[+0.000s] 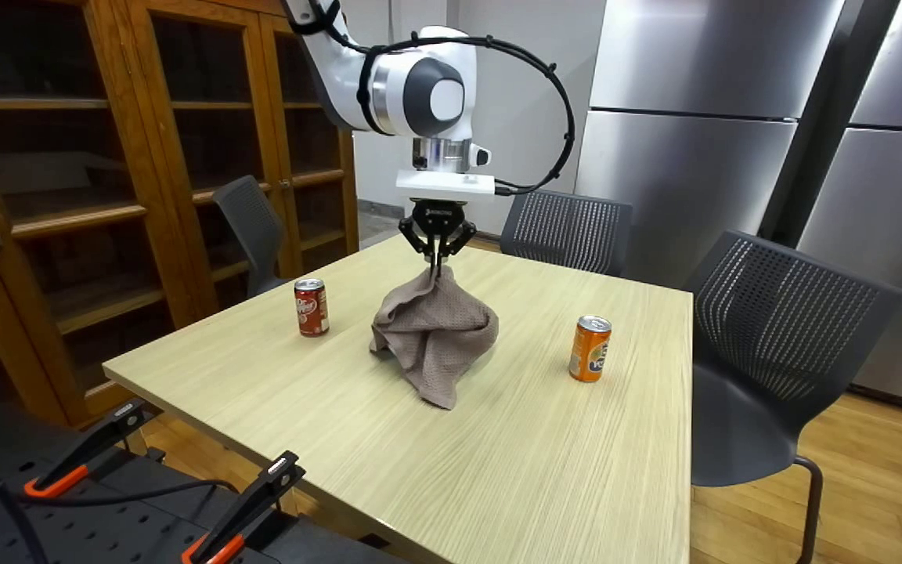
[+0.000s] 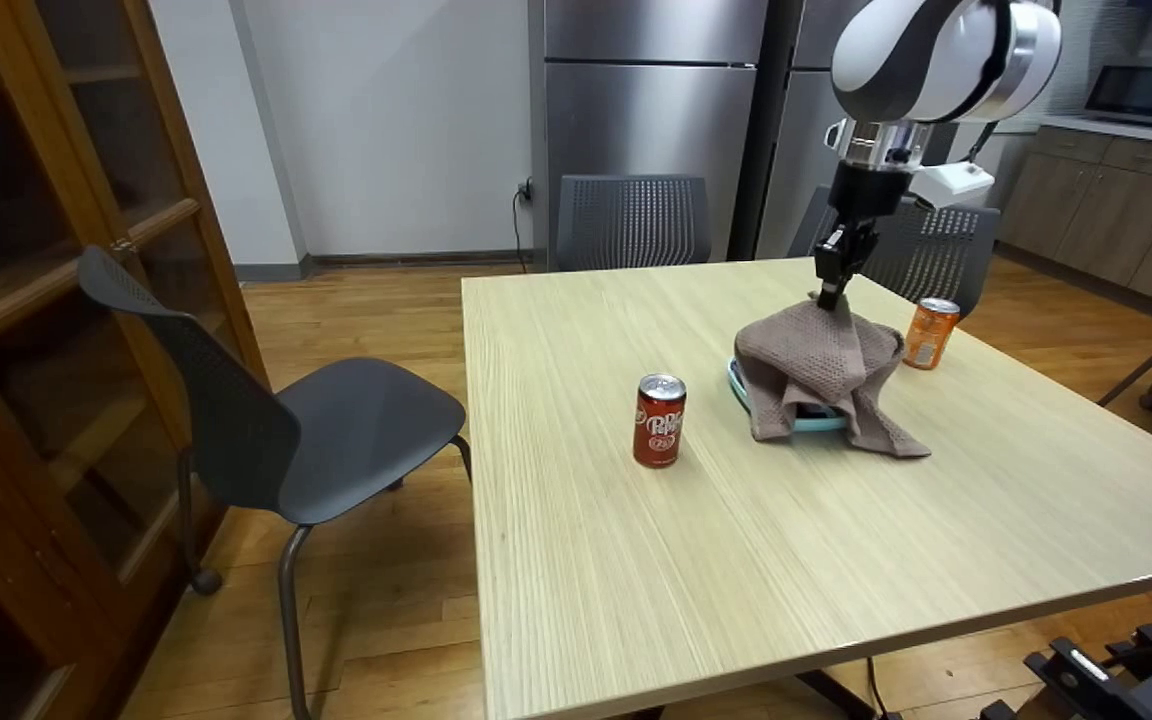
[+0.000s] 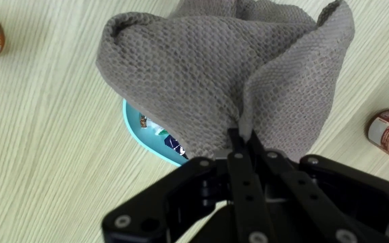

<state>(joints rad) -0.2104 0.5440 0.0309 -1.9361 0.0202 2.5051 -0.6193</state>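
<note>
The cloth [image 3: 194,67] is matt woven fabric, its surface rough with honeycomb-like cells. The claw [image 3: 245,136] is satin-finished, metal or plastic being hard to tell, with shiny metal screw heads [image 3: 123,221]. The bowl [image 3: 145,137] looks like smooth plastic with a soft sheen; the wrappers [image 3: 173,143] in it are glossy, crinkled film. The red can [image 2: 659,425] and the orange can [image 1: 589,350] have smooth printed sides and bright bare-metal tops. The tabletop [image 1: 561,454] shows streaked wood grain under a low sheen. The arm [image 1: 439,55] has a smooth, glossy shell and a polished metal collar [image 1: 445,157]. The refrigerator [image 1: 686,188] is brushed steel, the cabinet [image 1: 155,235] varnished wood with glass panes [image 1: 204,66], the floor [image 2: 386,580] lacquered wood.
</note>
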